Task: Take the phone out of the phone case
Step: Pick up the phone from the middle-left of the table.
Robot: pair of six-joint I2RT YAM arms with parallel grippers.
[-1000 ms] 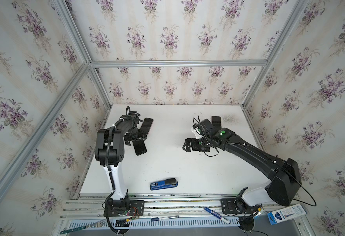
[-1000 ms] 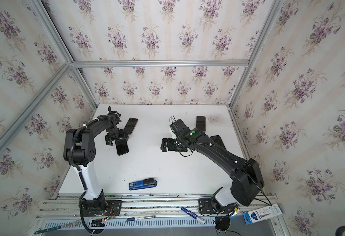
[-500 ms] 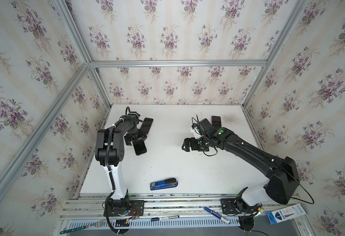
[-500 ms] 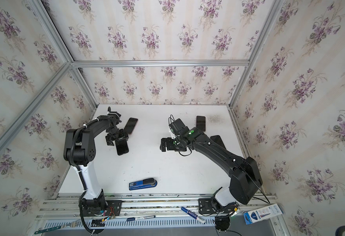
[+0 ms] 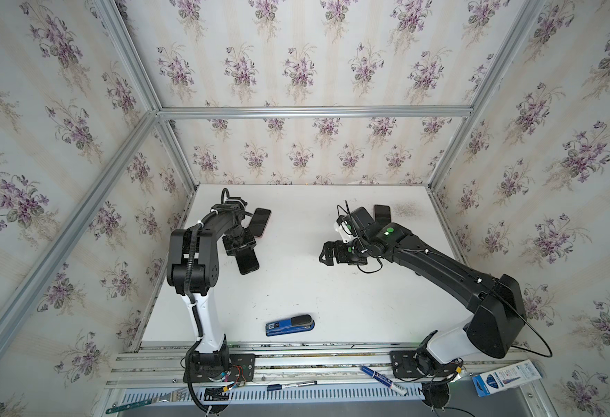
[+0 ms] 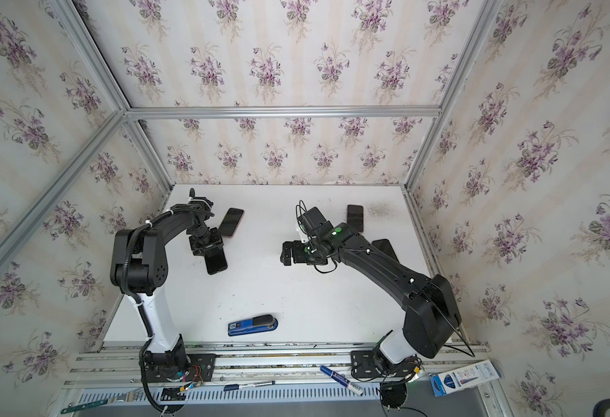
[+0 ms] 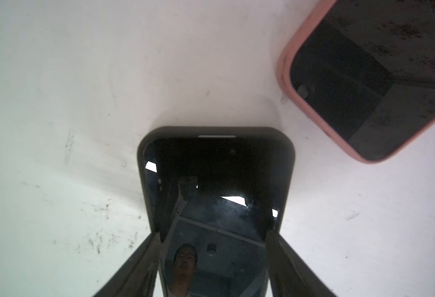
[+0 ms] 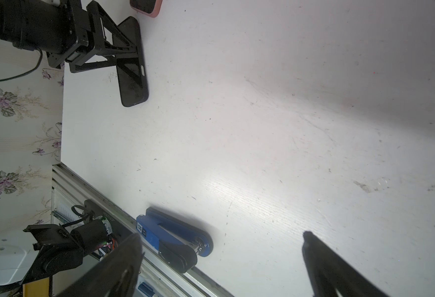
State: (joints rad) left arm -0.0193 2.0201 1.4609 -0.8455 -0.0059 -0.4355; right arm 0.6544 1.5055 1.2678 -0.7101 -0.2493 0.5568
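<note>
Left hand (image 7: pixel 212 232) grasps phone case (image 7: pixel 216 131) by long edges, desk's (image 5: pixel 332 289) 10 o'clock; phone (image 7: pixel 216 164) still inside. Right hand (image 8: pixel 221 234) released, empty.

black phone (image 7: pixel 219 205) in black case (image 7: pixel 216 131), lying flat

Both top views: stereo head high over the front rail, looking down on the whole white table (image 5: pixel 332 289), near-identical framing. Left wrist cam sits close above the black-cased phone (image 7: pixel 216 205). Right wrist cam looks across the table from farther off; shares that phone, plus the blue stapler (image 8: pixel 175 239).
</note>
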